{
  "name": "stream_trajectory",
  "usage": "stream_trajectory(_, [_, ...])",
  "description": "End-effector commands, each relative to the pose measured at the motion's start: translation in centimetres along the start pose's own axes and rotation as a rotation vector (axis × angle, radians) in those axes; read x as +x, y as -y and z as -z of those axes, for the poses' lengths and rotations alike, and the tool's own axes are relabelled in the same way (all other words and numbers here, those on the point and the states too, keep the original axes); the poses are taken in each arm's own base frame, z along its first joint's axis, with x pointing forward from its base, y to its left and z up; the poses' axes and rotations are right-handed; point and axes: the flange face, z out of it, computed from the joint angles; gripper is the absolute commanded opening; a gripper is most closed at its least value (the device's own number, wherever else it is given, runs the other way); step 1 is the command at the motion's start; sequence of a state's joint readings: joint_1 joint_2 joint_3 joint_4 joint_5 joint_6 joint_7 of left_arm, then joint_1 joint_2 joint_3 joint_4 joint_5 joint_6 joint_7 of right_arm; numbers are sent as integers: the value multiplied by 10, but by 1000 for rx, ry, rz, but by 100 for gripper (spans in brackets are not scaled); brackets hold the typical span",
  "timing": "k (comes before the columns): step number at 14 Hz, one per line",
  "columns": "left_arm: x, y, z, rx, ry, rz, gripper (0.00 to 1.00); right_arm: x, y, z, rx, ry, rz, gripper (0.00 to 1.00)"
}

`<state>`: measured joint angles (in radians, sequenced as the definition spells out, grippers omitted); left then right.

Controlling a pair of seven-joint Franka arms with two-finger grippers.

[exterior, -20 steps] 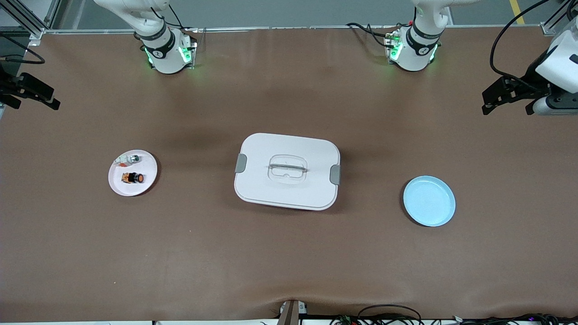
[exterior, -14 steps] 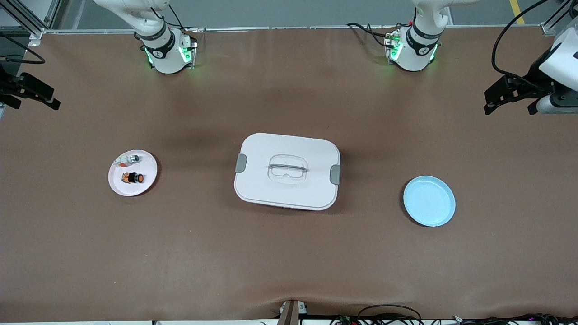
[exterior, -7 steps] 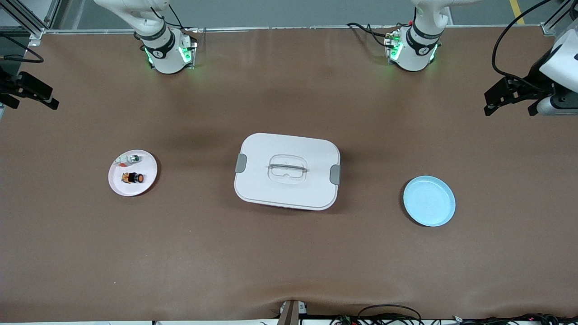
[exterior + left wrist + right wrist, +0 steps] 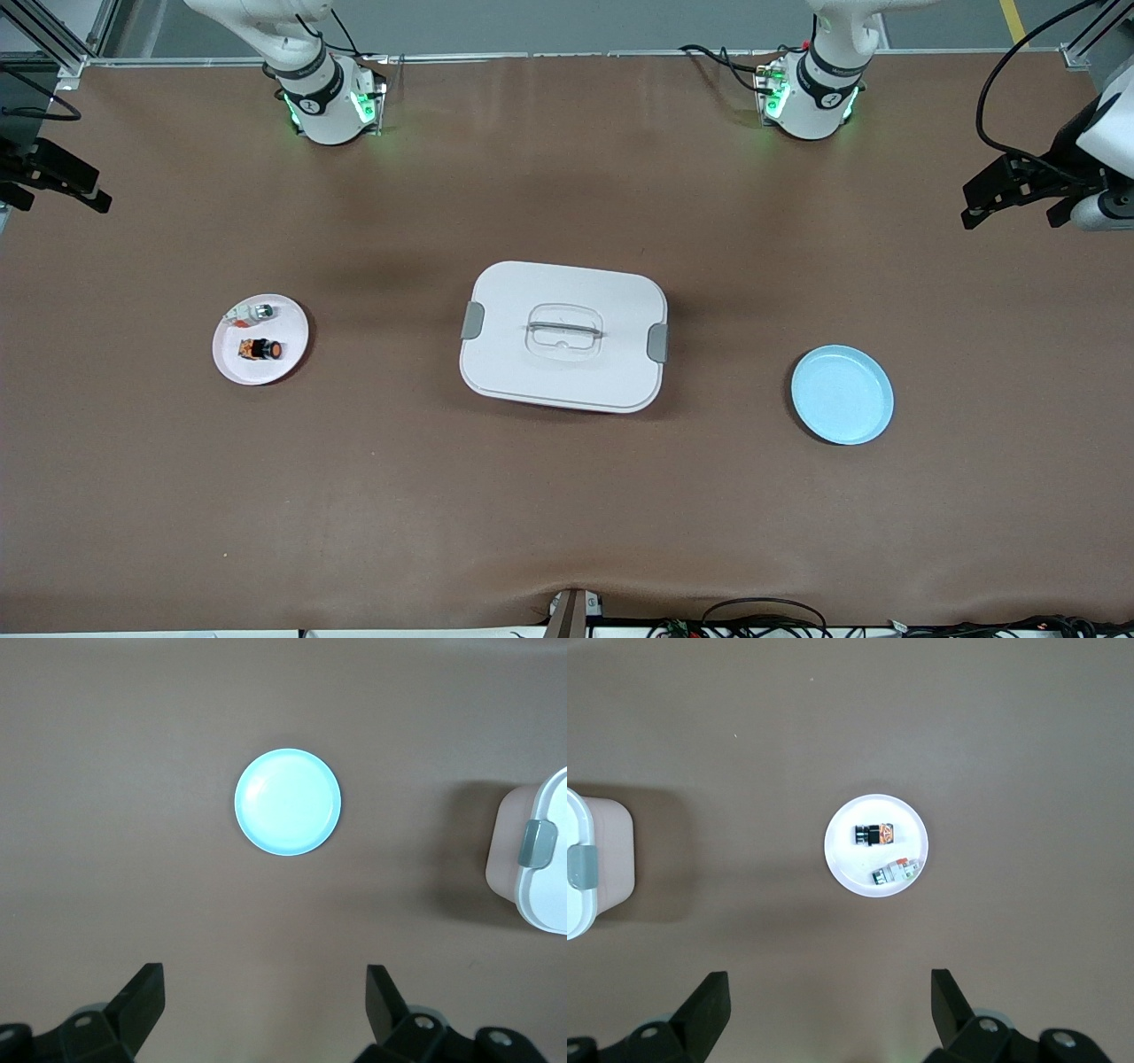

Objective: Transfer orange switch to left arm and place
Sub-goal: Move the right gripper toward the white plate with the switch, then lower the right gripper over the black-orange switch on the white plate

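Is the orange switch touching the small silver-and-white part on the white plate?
Apart. The right wrist view shows bare white plate between the orange switch and the silver-and-white part.

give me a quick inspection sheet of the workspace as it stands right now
surface: brown mat, some wrinkles.
job's things: orange switch lies on the white plate, toward the right arm's end; box mid-table, lid on.
clutter: small silver-and-white part on the same plate; light blue plate bare, toward the left arm's end.
grippers: left gripper and right gripper both open, high over the table's ends.
cables: black cables at the edge nearest the camera.
surroundings: metal frame.
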<state>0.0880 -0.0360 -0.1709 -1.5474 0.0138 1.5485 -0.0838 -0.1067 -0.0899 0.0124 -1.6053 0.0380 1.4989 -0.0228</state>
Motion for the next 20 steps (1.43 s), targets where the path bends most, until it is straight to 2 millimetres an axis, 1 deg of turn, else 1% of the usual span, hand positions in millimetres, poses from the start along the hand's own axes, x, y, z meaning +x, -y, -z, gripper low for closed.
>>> stream_trajectory(1, [0,0,6,-1,-1,-5,100,18,-8,-26,-5,61,-17,100])
stream_trajectory(2, [0,0,7,-7,-2,-5,100,28,-10,-44,-3,95,-19,100])
stream_trajectory(3, [0,-1,7,-10,-5,-6,100,34,-12,-57,-2,118,-21,100])
stream_trajectory(4, [2,1,6,-7,-8,-5,100,36,-15,-61,-1,124,-23,100])
stream_trajectory(5, [8,1,-1,-15,-3,-3,100,37,-16,-60,-2,119,-25,100])
stream_trajectory(6, [11,1,-6,-10,-1,-3,100,43,-19,-72,-1,134,-30,100])
stream_trajectory(7, [13,0,-9,-8,3,-3,100,53,-20,-95,1,182,-31,100])
stream_trajectory(8, [15,0,-11,-9,-1,4,100,57,-25,-97,2,179,-37,100])
stream_trajectory(9, [18,0,-13,-10,-4,4,100,59,-34,-102,6,187,-54,100])
stream_trajectory(10, [18,0,-13,-15,-5,5,100,66,-37,-122,7,228,-57,100])
stream_trajectory(11, [18,-1,-13,-15,-4,4,100,68,-45,-126,9,229,-71,100])
stream_trajectory(13, [17,-1,-14,-13,-1,5,100,70,-49,-127,0,224,-77,100])
stream_trajectory(14, [18,-3,-14,-17,-2,8,100,73,-48,-131,0,210,-81,100])
stream_trajectory(15, [18,-4,-14,-17,-1,8,100,77,-49,-140,-2,183,-87,100])
stream_trajectory(16, [18,-3,-15,-16,1,10,100,79,-53,-154,-2,165,-92,100])
stream_trajectory(17, [17,-2,-17,-14,8,11,100,80,-53,-174,-2,152,-95,100])
stream_trajectory(20, [17,5,-23,-11,25,23,100,79,-56,-225,-2,101,-106,100])
